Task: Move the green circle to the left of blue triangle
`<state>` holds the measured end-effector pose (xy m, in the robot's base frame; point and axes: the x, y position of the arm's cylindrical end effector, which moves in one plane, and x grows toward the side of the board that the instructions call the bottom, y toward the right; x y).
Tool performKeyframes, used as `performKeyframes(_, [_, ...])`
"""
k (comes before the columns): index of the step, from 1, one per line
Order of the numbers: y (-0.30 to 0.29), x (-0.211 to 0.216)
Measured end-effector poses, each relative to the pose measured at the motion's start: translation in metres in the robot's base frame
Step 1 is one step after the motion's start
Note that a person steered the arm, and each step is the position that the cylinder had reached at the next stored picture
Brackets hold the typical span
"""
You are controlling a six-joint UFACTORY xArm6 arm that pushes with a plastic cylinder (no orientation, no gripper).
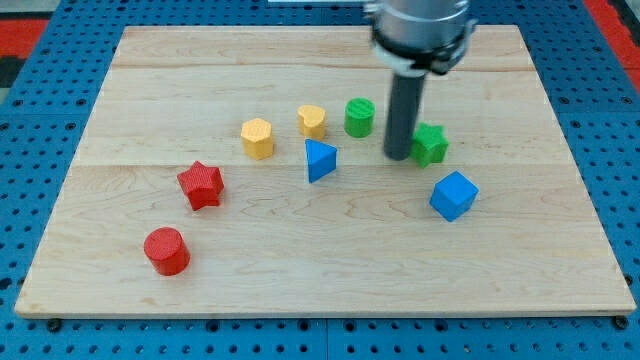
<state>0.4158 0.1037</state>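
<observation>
The green circle (359,117) stands on the wooden board (320,250), up and to the right of the blue triangle (319,160). My tip (398,156) is down on the board, to the right of the green circle and just left of the green star (430,145). The tip is right of the blue triangle and apart from it. It looks close to or touching the green star; I cannot tell which.
A yellow heart (312,121) sits just left of the green circle, a yellow hexagon (257,138) further left. A red star (201,184) and red circle (166,250) lie at lower left. A blue cube (453,195) lies at lower right.
</observation>
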Motion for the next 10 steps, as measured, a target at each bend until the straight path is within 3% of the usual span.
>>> performKeyframes(2, [0.031, -0.053])
performKeyframes(4, [-0.037, -0.039])
performKeyframes(5, [-0.071, -0.062])
performKeyframes(6, [-0.098, -0.041])
performKeyframes(7, [-0.101, -0.060])
performKeyframes(8, [-0.144, -0.062])
performKeyframes(9, [-0.167, -0.042])
performKeyframes(10, [-0.146, -0.044])
